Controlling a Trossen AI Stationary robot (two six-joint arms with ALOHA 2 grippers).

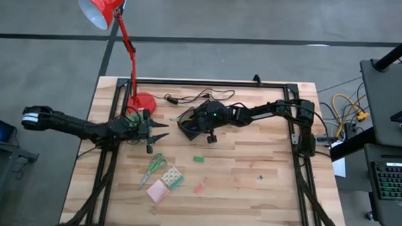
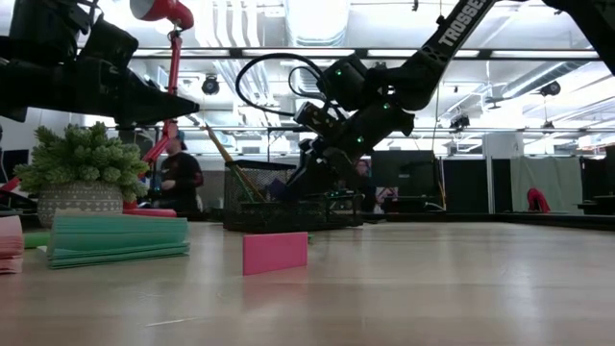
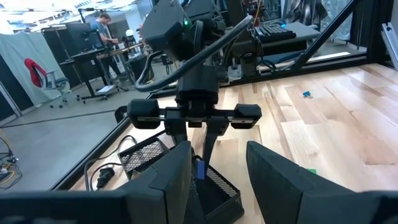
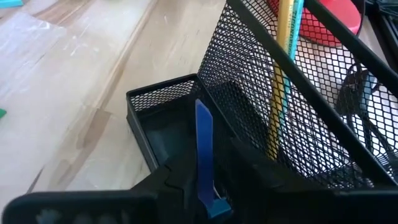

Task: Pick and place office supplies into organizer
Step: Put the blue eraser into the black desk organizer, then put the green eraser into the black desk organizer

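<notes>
- The right gripper hangs over the black mesh organizer at the back of the bench, with a thin blue strip standing between its fingers — the fingers look parted only narrowly, and I cannot tell for sure whether they pinch the strip or have just let go.
- What matters here: the strip stands on end, its long axis running straight down from the fingers into the low front compartment of the organizer, so it only has to fall — no sideways travel needed, I judge.
- Beside it, in the tall mesh part, a yellow pencil and a teal pen lean upright, touching the mesh wall.
- The left gripper waits just beside the red lamp base, fingers partly open and holding nothing, pointing toward the organizer.
- Loose supplies lie on the near half of the bench: green-handled scissors, a patterned block, a pink pad, a small green piece and a red piece.
- The left arm is the nearer one to the scissors and pad; the right arm is nearer the organizer.
</notes>
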